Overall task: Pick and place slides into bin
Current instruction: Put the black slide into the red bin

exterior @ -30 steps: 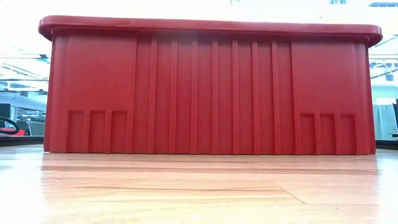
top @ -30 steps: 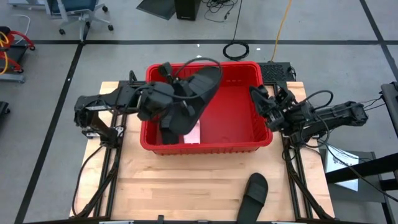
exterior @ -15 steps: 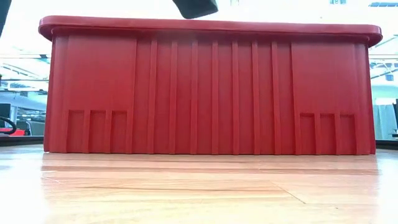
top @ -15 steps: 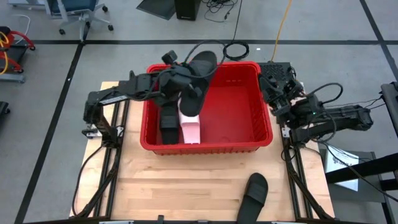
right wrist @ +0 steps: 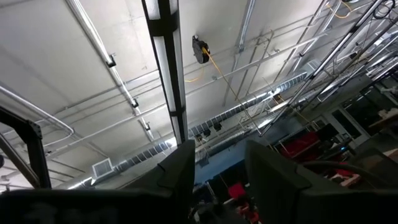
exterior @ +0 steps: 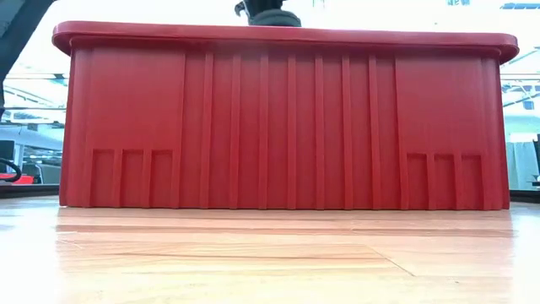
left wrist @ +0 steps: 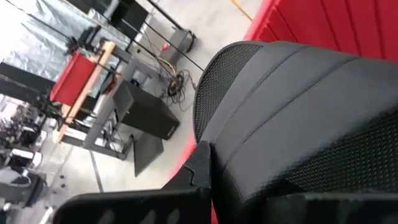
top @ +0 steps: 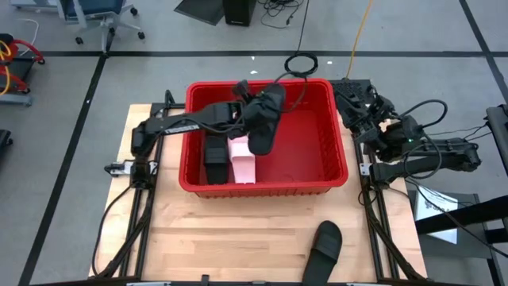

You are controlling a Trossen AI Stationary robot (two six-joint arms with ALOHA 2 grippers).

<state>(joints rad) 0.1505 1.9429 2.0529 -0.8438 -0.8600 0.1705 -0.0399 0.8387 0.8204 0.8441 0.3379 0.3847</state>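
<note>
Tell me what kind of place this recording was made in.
Probably a robotics lab or workshop in an industrial building. The wooden table stands on a bare concrete floor marked with tape lines; cables and an office chair lie around it, and overhead run exposed ceiling pipes.

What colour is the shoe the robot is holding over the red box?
Black. The slide in the left gripper shows best in the high view.

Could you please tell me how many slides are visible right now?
4: a black slide in the left gripper over the red plastic bin, a black and a pink one inside, another black on the table. Others may be hidden.
</note>
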